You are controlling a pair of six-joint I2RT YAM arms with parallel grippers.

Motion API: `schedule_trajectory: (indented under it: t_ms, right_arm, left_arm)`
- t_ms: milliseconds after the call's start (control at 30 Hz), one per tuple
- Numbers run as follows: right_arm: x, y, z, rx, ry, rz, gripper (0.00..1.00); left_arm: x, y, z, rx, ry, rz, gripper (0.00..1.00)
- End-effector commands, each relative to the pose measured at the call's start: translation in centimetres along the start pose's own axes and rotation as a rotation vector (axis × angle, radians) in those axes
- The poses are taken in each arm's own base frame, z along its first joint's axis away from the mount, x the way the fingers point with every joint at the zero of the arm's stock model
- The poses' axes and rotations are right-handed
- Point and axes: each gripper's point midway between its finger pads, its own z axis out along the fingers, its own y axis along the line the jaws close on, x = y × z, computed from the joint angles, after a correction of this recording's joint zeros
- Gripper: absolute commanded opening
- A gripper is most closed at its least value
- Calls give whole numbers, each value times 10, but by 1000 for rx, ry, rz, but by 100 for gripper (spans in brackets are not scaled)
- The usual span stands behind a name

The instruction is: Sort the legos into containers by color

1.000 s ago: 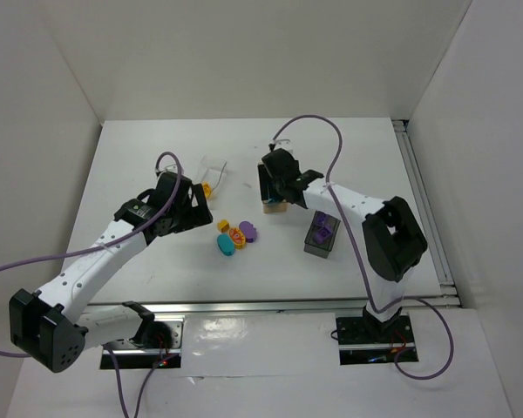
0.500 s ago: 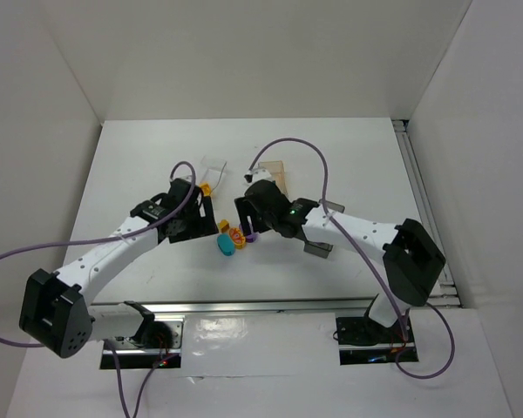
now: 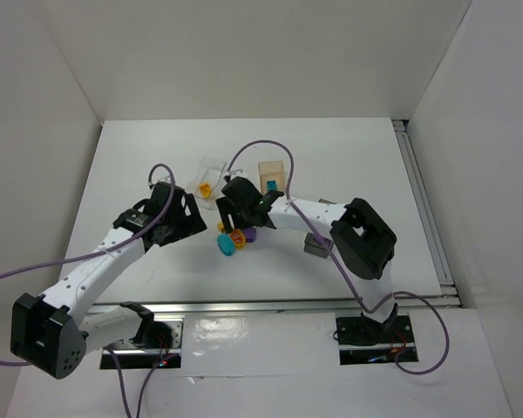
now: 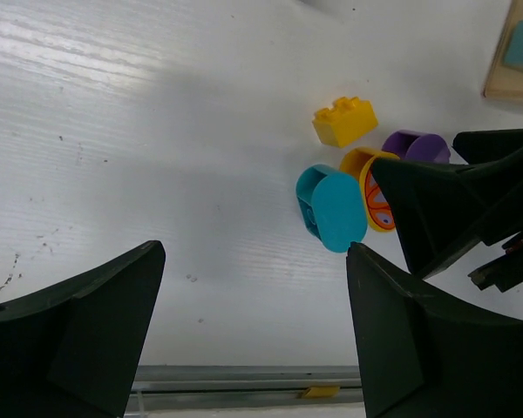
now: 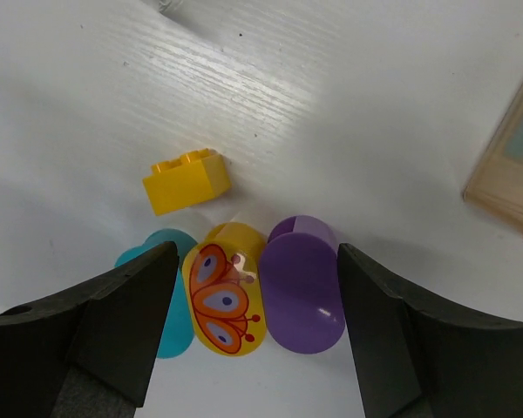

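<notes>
The table (image 3: 131,157) is carrying everything. The right arm (image 3: 331,218) is now stretching to its centre, having left the tan box (image 3: 273,171) at one o'clock. The right hand (image 5: 254,252) is standing open over the loose legos (image 3: 235,237), gripping nothing. The left hand (image 4: 254,252), open and empty, is hovering at nine o'clock of them, pulled slightly back. The tan box is now showing uncovered, a teal piece (image 3: 270,184) inside. The clear tray (image 3: 211,165) at eleven o'clock is holding a yellow piece (image 3: 207,188). The dark grey box (image 3: 316,246) at four o'clock is now lying half under the right arm. A purple piece (image 5: 301,287) and butterfly-printed piece (image 5: 222,300) are lying between the right fingers, a teal oval (image 4: 336,209) and yellow brick (image 5: 186,181) beside them.
</notes>
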Motion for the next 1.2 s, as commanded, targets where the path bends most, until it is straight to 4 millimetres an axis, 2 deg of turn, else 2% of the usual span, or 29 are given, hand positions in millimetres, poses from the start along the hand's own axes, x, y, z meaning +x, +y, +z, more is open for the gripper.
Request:
schedule_trajectory:
  t_ms: [0,33,100,167,333,367,400,467,567,600,633,767,900,967,1033,1167]
  right_arm:
    - [-23,16,-1,-35,-52,-9,81]
    - [-28,20,-3,-34,-68,-29,81]
    - [-18,25,6,-22,-46,-71,81]
    - [-21,28,15,-21,-45,-72,81]
    - [-17,32,32,-22,-21,-94,81]
    - [-10,35,36,-20,-3,-105,79]
    - [-15,37,35,-25,-13,-103,78]
    - [-10,36,40,-19,-1,-106,73]
    - [-4,39,42,-21,8,-115,61]
    - [-11,40,39,-20,-15,-110,56]
    - [-13,41,40,-24,-23,-108,46]
    - [-32,41,27,-11,-75,-98,30]
    - [-64,43,-3,-18,-170,-74,28]
    - [-71,44,-7,-15,-194,-67,28]
    - [-94,45,-17,-19,-245,-56,28]
    - [-122,43,-10,-3,-288,-61,28]
  left_arm:
    - [-5,6,-3,-9,-27,-51,92]
    - [-8,7,-6,-3,-42,-62,92]
    - [-14,8,-11,6,-65,-76,92]
    - [-18,12,-12,1,-78,-82,92]
    - [-20,17,-14,-2,-74,-85,92]
    - [-21,17,-16,4,-81,-87,92]
    - [-18,19,-14,-2,-74,-75,92]
    - [-23,24,-16,-9,-89,-94,92]
    - [-24,25,-15,-9,-87,-94,92]
    - [-24,25,-15,-9,-87,-94,92]
    - [-25,26,-17,-2,-92,-103,92]
    - [-26,29,-20,-7,-97,-101,92]
    - [-40,36,-27,-15,-136,-117,92]
    - [-41,40,-30,-23,-142,-129,92]
    - [-46,40,-34,-12,-157,-132,92]
    - [-53,40,-39,-2,-177,-147,92]
